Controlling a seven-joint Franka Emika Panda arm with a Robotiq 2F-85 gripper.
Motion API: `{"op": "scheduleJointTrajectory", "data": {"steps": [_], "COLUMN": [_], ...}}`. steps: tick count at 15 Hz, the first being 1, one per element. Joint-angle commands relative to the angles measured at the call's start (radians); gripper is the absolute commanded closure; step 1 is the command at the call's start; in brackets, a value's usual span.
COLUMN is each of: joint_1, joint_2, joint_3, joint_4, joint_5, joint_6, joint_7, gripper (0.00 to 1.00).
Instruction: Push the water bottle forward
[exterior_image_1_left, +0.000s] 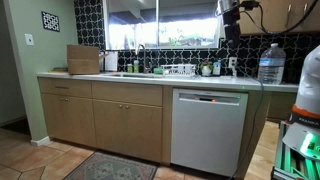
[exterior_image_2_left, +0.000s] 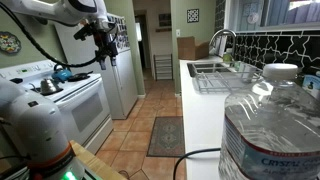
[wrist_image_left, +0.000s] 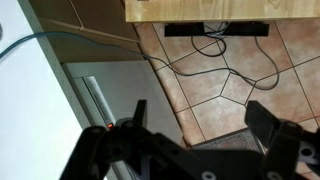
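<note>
The water bottle (exterior_image_1_left: 271, 63) is a large clear bluish jug with ribbed sides, standing upright on the white counter (exterior_image_1_left: 150, 78) near its right end. It fills the lower right of an exterior view (exterior_image_2_left: 270, 125), close to the camera. My gripper (exterior_image_1_left: 232, 42) hangs high above the floor, in front of the counter, to the left of the jug and well apart from it; it also shows in an exterior view (exterior_image_2_left: 103, 50). In the wrist view the gripper (wrist_image_left: 200, 118) is open and empty, looking down at the tiled floor and the counter edge. The jug is out of the wrist view.
A sink with faucet (exterior_image_1_left: 140, 55), a dish rack (exterior_image_1_left: 180, 70) and small bottles (exterior_image_1_left: 208, 69) are on the counter left of the jug. A cardboard box sits at the far left. A dishwasher (exterior_image_1_left: 208, 128) is below. A stove (exterior_image_2_left: 70, 95) and a rug (exterior_image_2_left: 165, 135) are across the floor.
</note>
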Motion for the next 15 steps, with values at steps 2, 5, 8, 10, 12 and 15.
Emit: {"op": "scheduleJointTrajectory", "data": {"steps": [2,5,8,10,12,15], "joint_1": [0.03,0.03,0.004,-0.024,-0.059,-0.123], "joint_2": [0.004,0.004,-0.015,-0.037,-0.046,-0.053], "joint_3": [-0.021,-0.021,-0.039,-0.075,-0.113,-0.174], "joint_4": [0.003,0.003,0.025,0.065,0.12,0.213], "joint_5": [-0.01,-0.01,-0.028,-0.043,-0.07,-0.12], "joint_6": [-0.005,-0.005,-0.009,-0.043,-0.068,-0.102], "joint_7": [0.014,0.014,0.033,0.051,0.074,0.103], "gripper": [0.0,0.0,0.0,0.0,0.0,0.0]}}
